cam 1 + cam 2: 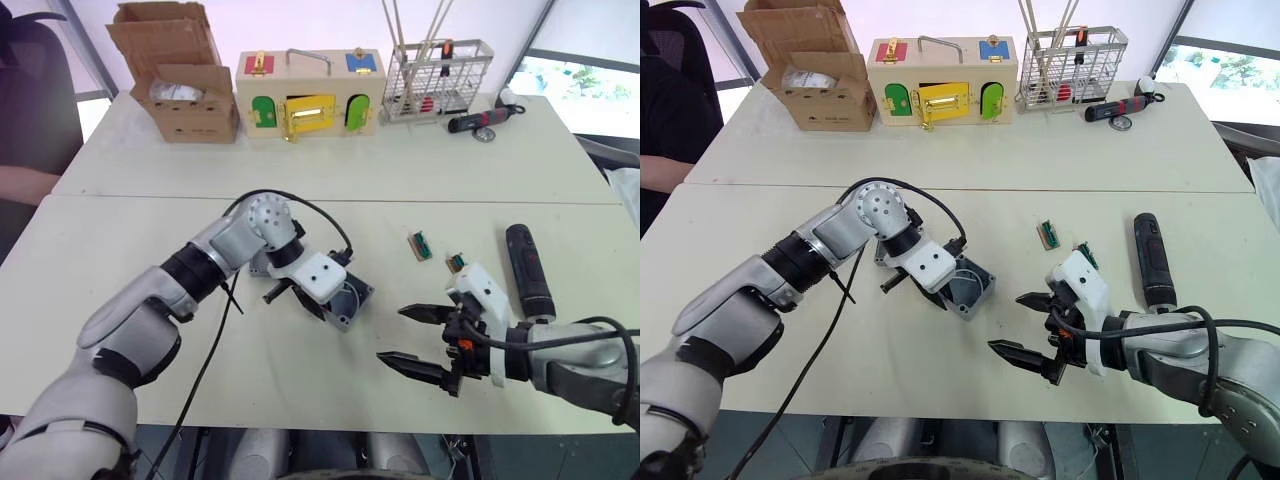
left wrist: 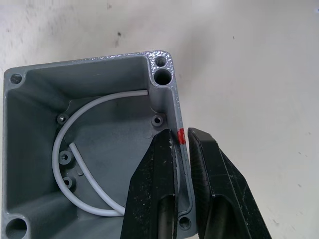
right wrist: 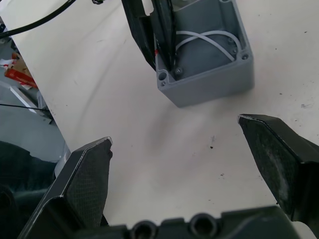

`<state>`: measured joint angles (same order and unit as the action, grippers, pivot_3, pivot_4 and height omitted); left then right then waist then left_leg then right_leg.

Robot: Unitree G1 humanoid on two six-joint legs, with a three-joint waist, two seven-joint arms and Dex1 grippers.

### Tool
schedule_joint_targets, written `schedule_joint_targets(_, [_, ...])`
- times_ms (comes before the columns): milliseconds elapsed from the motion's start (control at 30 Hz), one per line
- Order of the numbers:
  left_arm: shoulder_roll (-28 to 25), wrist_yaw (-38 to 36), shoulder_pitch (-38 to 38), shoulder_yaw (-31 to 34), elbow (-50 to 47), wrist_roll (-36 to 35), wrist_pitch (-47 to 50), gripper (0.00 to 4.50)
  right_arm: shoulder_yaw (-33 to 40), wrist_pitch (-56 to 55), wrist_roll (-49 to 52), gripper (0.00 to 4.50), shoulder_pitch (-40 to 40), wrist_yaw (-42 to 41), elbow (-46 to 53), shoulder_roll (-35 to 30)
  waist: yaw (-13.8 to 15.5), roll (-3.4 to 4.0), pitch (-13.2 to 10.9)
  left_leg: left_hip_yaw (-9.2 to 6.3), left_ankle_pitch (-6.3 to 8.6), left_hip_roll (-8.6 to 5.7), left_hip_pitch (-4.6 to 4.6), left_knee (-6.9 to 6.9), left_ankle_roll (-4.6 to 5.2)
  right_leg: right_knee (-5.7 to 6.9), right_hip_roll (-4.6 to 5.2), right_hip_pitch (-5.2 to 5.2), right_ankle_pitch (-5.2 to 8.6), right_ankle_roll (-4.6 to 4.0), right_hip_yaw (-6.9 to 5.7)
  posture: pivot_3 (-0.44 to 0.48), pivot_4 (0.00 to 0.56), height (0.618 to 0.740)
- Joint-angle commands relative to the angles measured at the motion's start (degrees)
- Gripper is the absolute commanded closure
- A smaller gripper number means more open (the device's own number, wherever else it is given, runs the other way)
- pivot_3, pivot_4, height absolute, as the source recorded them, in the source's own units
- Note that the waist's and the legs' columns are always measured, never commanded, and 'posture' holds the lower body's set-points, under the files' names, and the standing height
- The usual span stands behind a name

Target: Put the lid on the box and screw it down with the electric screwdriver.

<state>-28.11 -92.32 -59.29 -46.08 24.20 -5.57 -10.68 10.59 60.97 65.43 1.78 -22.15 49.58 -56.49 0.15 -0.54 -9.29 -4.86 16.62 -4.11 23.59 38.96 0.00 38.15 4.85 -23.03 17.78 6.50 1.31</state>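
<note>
White tabletop (image 1: 330, 190) fills most of my head view, with the clutter pushed to the far edge: a cardboard box (image 1: 185, 85), a wooden box with coloured doors (image 1: 305, 92), a wire rack (image 1: 438, 78) and a slim black-and-red hand tool (image 1: 482, 119).

Nearer me, my left gripper (image 2: 182, 164) is clamped on one wall of the open grey box (image 1: 345, 300), right at its small red mark (image 2: 181, 135); one finger sits inside the box, the other outside, the jaws narrow with the wall pinched between them. White wires (image 2: 75, 164) curl across the box floor, and its open top has no lid on it. I can make out a grey piece under the left wrist just beyond the box, but I cannot tell whether that is the lid.

My right gripper (image 1: 425, 340) hangs over bare table just right of the box, jaws spread wide and holding nothing.

What matters next, I think, is the electric screwdriver (image 1: 528, 271): it lies on the table just beyond and outboard of my right gripper, long axis running away from me, so the right arm is plainly the nearer one. Two small green-and-tan parts (image 1: 420, 245) lie between it and the box.
</note>
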Motion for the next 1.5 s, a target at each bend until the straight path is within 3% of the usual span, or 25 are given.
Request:
schedule_joint_targets(33, [0.8,-0.2,-1.7,-0.4,-0.3,-2.1,-1.2,4.48,1.6,-1.2,0.1,0.00,0.5,0.5,2.2,-0.4,0.2,0.00,0.0,0.00,0.00,0.00,0.00,0.01,0.01,0.00,0.00,0.00,0.00,0.00,0.00,0.000,0.150,0.740])
schedule_joint_targets(100, [0.8,-0.2,-1.7,-1.0,-0.2,-2.5,-1.0,4.48,1.4,-1.4,-0.1,0.00,0.5,0.8,2.3,-0.3,0.4,0.00,0.0,0.00,0.01,0.00,0.00,0.06,0.02,0.01,-0.01,0.02,0.00,0.00,0.00,0.000,0.150,0.740])
schedule_joint_targets(267, [-0.3,-0.2,-2.1,-2.5,-0.7,-3.2,1.3,2.16,0.7,-1.8,-0.6,0.00,0.0,1.0,2.1,-0.1,0.5,0.00,0.0,0.00,0.02,0.00,0.00,0.11,0.03,0.00,-0.01,0.06,0.00,0.00,0.01,0.000,0.150,0.740])
schedule_joint_targets(400, [0.7,-0.2,-1.9,2.6,-1.4,-3.6,3.9,0.08,0.7,-2.1,-1.4,0.00,-0.7,-0.7,1.4,-1.0,0.5,0.00,0.0,-0.01,0.02,0.00,0.00,0.11,0.04,0.00,-0.02,0.06,0.00,0.01,0.01,0.000,0.150,0.740])
schedule_joint_targets(500, [-0.6,0.0,-3.2,8.5,-2.4,-4.2,8.7,0.08,1.6,-2.3,-1.4,0.00,-1.9,-2.4,0.3,-2.2,0.4,0.00,0.0,0.00,0.02,0.00,0.00,0.13,0.04,-0.01,-0.03,0.08,0.00,0.01,0.00,0.000,0.150,0.740])
schedule_joint_targets(733, [-9.0,7.2,-2.5,26.0,-10.3,-11.5,36.7,0.08,5.8,-2.8,2.4,0.00,-7.4,-7.7,-3.3,-5.5,-0.8,0.00,0.0,-0.04,0.05,0.06,-0.02,0.11,0.09,0.03,-0.11,0.04,0.02,0.04,0.00,0.000,0.150,0.740])
schedule_joint_targets(833, [-10.1,21.3,-0.9,32.0,-13.4,-9.3,51.9,0.08,4.5,-3.5,0.9,0.00,-11.0,-12.0,-4.9,-7.5,-0.8,0.01,0.0,-0.09,0.05,0.06,-0.02,0.10,0.09,0.05,-0.10,0.05,0.03,0.06,0.00,0.000,0.150,0.740])
schedule_joint_targets(933, [-9.2,35.8,-3.0,34.1,-13.7,-4.9,77.5,0.08,1.9,-4.9,-2.0,0.00,-15.0,-14.8,-7.1,-7.9,-0.7,-0.01,0.0,-0.13,0.05,0.03,-0.02,0.15,0.09,0.06,-0.10,0.09,0.04,0.07,0.00,0.000,0.150,0.740])
schedule_joint_targets(1000, [-8.0,43.6,-3.8,36.0,-13.8,-2.3,92.0,0.08,-0.2,-5.8,-3.6,0.00,-17.6,-15.5,-8.0,-7.0,-0.8,-0.02,0.0,-0.13,0.06,0.01,-0.02,0.17,0.10,0.10,-0.11,0.08,0.05,0.09,0.00,0.000,0.150,0.740])
schedule_joint_targets(1067, [-6.0,49.3,-2.5,39.7,-15.7,-1.6,100.5,0.08,-3.2,-6.6,-5.9,0.00,-19.7,-16.5,-8.1,-6.3,-0.9,-0.03,0.0,-0.13,0.07,-0.01,-0.02,0.16,0.11,0.16,-0.10,0.06,0.11,0.19,0.01,0.000,0.150,0.740])
schedule_joint_targets(1267, [-1.3,60.9,3.4,45.1,-16.2,-6.8,103.2,0.08,-9.7,-8.0,-11.6,0.00,-24.2,-18.9,-8.9,-4.1,-0.7,-0.02,0.0,-0.08,-0.11,-0.01,0.02,0.11,-0.26,0.34,0.05,-0.17,0.11,0.19,0.06,0.000,0.150,0.740])
schedule_joint_targets(1500, [-2.5,68.8,5.3,41.9,-14.9,-14.0,103.2,0.08,-9.9,-7.2,-13.2,0.00,-23.3,-17.6,-8.0,-1.4,0.1,-0.03,0.0,-0.05,-0.14,-0.05,0.09,0.12,-0.36,0.33,0.20,-0.27,0.11,0.19,0.10,0.000,0.150,0.740])
